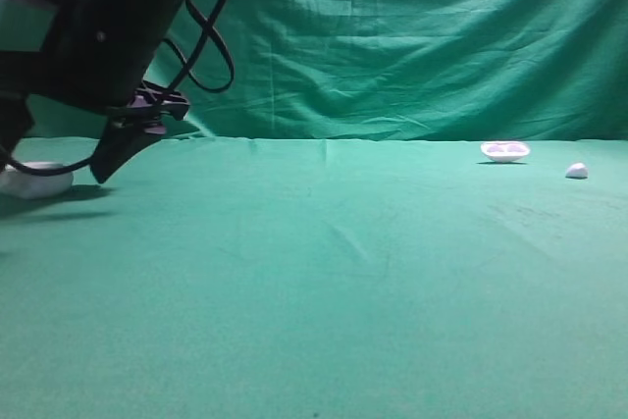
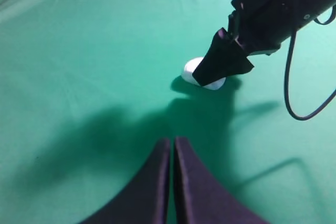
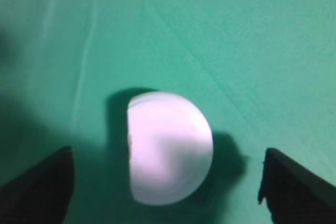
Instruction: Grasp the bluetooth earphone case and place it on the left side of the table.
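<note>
Bluetooth earphone case (image 3: 169, 148) lies on the table's (image 1: 324, 282) far left, between the right gripper's (image 3: 168, 182) wide-open jaws, untouched. Left gripper (image 2: 172, 182) closed, empty. Judged light, rigid, slippery plastic; best pinched across its flat sides.

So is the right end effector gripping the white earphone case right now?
No, in the right wrist view the earphone case lies on the green table with clear gaps to both spread fingers.
</note>
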Controlling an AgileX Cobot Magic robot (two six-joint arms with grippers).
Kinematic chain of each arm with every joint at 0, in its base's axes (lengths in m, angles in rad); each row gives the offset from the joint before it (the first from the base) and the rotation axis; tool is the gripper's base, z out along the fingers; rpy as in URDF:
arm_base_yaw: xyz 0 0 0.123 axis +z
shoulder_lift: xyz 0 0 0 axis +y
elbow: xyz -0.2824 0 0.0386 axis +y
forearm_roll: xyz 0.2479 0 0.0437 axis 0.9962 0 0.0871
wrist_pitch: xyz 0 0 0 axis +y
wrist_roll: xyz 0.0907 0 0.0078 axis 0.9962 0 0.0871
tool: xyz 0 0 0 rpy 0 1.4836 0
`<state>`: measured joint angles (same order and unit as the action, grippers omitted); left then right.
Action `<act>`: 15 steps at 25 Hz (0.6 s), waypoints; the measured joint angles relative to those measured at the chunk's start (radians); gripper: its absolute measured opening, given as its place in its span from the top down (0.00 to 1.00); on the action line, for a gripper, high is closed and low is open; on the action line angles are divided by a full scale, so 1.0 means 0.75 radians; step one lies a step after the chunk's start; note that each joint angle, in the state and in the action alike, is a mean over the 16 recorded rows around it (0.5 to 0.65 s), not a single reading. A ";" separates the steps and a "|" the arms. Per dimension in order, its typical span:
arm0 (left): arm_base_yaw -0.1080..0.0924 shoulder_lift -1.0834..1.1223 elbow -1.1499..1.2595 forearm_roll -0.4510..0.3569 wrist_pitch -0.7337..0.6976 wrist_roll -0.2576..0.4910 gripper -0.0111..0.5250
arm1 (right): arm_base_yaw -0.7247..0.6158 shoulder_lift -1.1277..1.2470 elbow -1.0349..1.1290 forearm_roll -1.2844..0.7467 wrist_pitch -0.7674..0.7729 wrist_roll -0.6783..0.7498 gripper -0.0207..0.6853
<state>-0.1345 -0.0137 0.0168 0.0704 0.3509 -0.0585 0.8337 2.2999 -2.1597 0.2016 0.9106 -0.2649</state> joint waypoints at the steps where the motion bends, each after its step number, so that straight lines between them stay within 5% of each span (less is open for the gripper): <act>1: 0.000 0.000 0.000 0.000 0.000 0.000 0.98 | -0.004 -0.037 0.000 -0.012 0.042 0.010 0.46; 9: 0.000 0.000 0.000 0.000 0.000 0.000 0.98 | -0.083 -0.362 0.007 -0.155 0.341 0.172 0.88; 15: 0.000 0.000 0.000 0.000 0.000 0.000 0.98 | -0.174 -0.625 0.124 -0.259 0.450 0.312 0.97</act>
<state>-0.1345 -0.0137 0.0168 0.0704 0.3509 -0.0585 0.7035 1.8309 -2.0668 0.0074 1.2478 -0.0311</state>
